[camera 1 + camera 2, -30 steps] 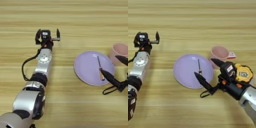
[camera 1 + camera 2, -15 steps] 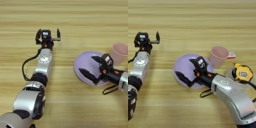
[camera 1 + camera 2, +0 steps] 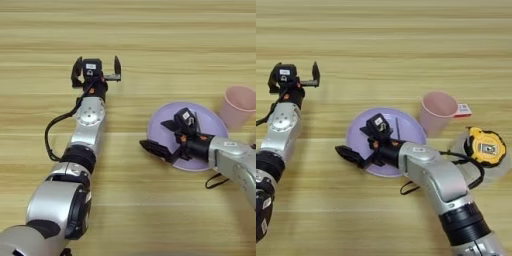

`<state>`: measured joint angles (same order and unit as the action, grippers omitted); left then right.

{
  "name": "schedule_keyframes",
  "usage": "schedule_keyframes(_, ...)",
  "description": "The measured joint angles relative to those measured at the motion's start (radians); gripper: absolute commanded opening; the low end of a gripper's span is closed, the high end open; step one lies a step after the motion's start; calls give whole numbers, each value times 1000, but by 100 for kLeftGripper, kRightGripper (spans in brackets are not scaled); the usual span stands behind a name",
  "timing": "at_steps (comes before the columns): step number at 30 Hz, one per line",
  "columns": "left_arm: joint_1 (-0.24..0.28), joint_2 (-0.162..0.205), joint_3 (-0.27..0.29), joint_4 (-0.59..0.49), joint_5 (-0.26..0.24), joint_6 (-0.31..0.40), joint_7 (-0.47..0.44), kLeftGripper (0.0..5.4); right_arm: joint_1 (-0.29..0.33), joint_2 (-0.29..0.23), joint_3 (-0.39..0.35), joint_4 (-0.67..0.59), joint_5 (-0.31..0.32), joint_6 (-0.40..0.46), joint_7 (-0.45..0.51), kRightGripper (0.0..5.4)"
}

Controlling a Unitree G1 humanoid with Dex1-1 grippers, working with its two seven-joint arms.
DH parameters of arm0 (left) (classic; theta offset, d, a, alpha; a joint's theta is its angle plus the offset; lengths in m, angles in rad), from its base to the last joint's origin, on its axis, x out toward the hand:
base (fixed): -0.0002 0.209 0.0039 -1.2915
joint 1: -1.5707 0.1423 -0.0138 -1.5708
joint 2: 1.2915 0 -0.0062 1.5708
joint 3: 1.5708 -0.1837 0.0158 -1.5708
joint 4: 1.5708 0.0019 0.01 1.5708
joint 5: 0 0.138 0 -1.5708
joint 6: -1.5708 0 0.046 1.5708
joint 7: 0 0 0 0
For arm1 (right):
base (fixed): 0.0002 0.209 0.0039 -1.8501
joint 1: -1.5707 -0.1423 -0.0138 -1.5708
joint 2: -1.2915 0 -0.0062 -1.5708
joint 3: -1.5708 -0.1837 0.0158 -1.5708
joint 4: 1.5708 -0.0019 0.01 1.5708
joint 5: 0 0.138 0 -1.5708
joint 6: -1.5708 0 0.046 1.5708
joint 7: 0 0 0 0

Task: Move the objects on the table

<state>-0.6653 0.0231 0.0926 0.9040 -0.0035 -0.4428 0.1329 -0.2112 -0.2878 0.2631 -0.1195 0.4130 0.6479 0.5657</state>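
**Right gripper spread over the lavender plate's left rim; left arm parked far out**

Landmark: the round lavender plate (image 3: 387, 142), lying flat on the light wooden table (image 3: 386, 55), a little right of centre.

Right gripper (image 3: 358, 142) – reaches in from the lower right and sits at the plate's left side. Its two black fingers are spread wide: one finger (image 3: 370, 131) stands over the plate's upper-left part, the other (image 3: 350, 156) lies beyond the left rim, low over the bare wood. Only the plate's left rim can be seen between them. The wrist and forearm cross the lower half of the plate and hide it.

Small orange-handled screwdriver (image 3: 397, 129) – only a thin dark shaft shows, on the plate's upper right part, running roughly toward the far rim. Its handle end is lost behind the gripper body, so whether anything touches it cannot be told.

Pink cup (image 3: 437, 112) – upright, mouth open, just beside the plate's upper right rim. A small white-and-red tag (image 3: 464, 109) lies just behind it on the right.

Yellow-black gadget (image 3: 485, 147) – well right of the plate, resting on top of the clear wide tape roll (image 3: 460, 150). Its long black strap (image 3: 410, 189) loops across the wood below the plate, passing under the right forearm.

Left gripper (image 3: 96, 69) – far to the plate's upper left, arm stretched out along the table, fingers wide apart and holding nothing
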Motion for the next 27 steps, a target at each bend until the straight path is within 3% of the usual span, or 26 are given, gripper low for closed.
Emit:
schedule_keyframes(8, 0, 0, 0, -3, 0, 0, 0, 540, -9, 28, 5, 82, -22, 14, 9, 536)
schedule_keyframes(13, 1, 0, 0, -5, 0, 0, 0, 540, -53, 61, 8, 149, -38, 16, 8, 536)
schedule_keyframes(20, 1, -1, 0, -8, 0, 1, 0, 540, -31, 80, 30, 108, -30, 43, 16, 536)
schedule_keyframes(27, 1, 0, 0, -9, 0, 1, -1, 540, 5, 132, 76, 62, 5, 101, 36, 536)
